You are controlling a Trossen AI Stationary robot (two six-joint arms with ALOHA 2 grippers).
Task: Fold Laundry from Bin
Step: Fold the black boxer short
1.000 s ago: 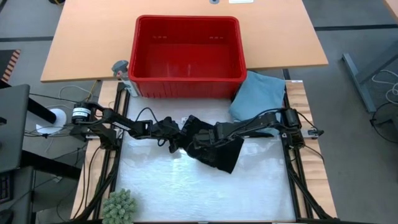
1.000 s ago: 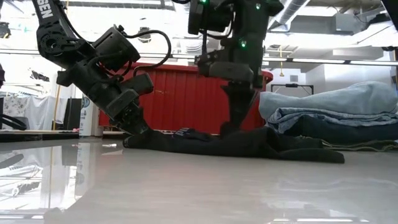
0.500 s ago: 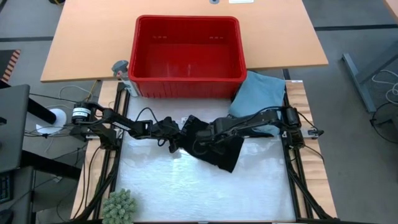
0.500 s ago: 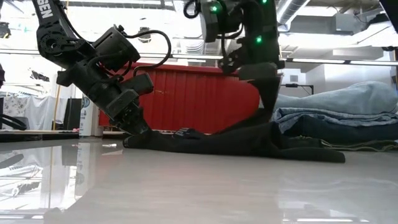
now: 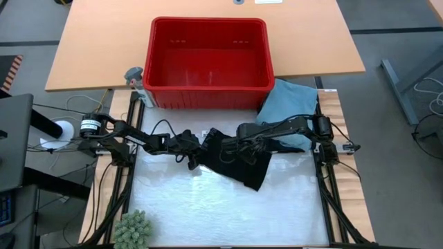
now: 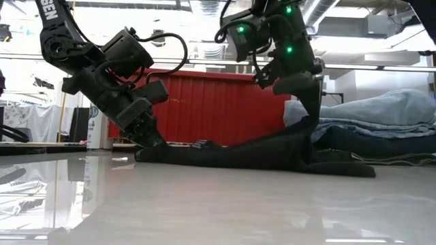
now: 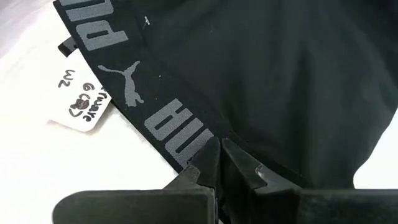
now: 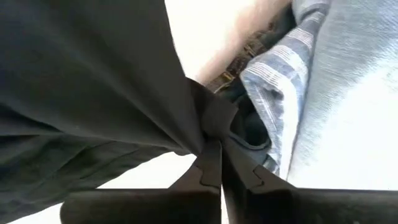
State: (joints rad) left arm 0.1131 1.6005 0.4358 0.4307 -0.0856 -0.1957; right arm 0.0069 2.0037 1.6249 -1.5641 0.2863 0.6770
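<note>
the black garment (image 5: 235, 160) lies spread on the white table (image 5: 208, 207) in front of the red bin (image 5: 208, 59). the left gripper (image 7: 217, 152) is clamped tight on its logo waistband, low against the table. the right gripper (image 8: 214, 146) pinches the opposite edge, lifted clear of the surface, just beside the folded pile of light blue and striped laundry (image 6: 368, 126).

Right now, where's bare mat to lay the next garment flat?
Free: the mat's near stretch, between the black garment and the green plant. Crowded: the mat's middle, where the left gripper and right gripper pinch that garment, and the folded pile beside the red bin.
</note>
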